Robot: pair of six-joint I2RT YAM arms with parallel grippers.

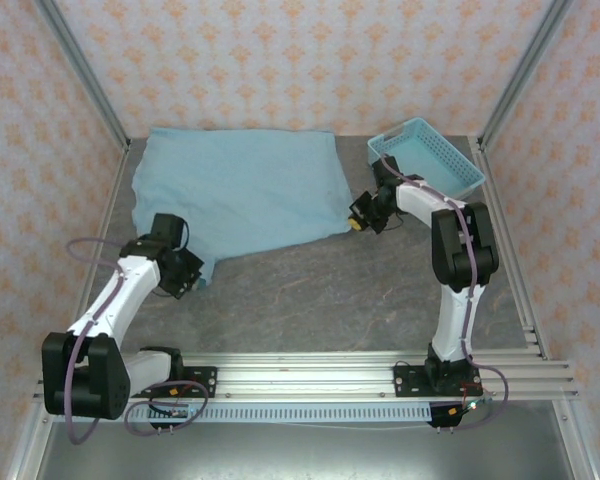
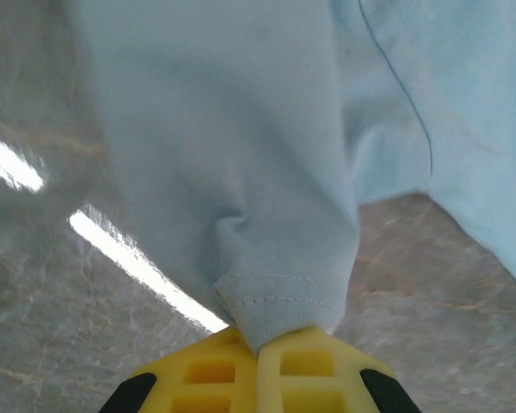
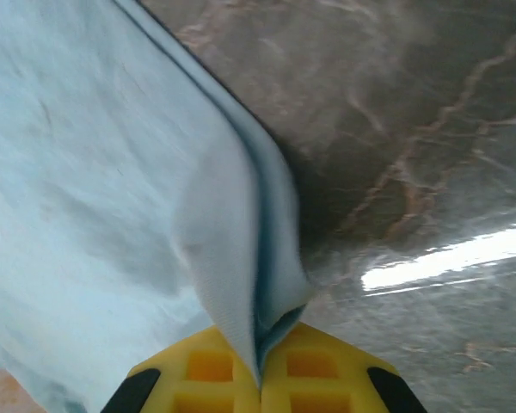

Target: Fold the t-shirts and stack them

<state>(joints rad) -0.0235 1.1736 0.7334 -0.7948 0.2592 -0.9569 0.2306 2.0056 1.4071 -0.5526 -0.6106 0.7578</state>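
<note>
T-shirt [image 1: 240,190], light teal, lay spread flat over the far left of the tabletop [image 1: 310,290]. At its near left corner, the left tool [image 1: 183,272] was clamped on a stitched hem. At its right edge, the right tool [image 1: 362,216] was clamped on a doubled fold of cloth. A lattice basket [image 1: 430,155] stood at the far right corner. The cloth appeared light, soft and limp, likely to sag between holds; hems and corners offered the surest purchase.
</note>
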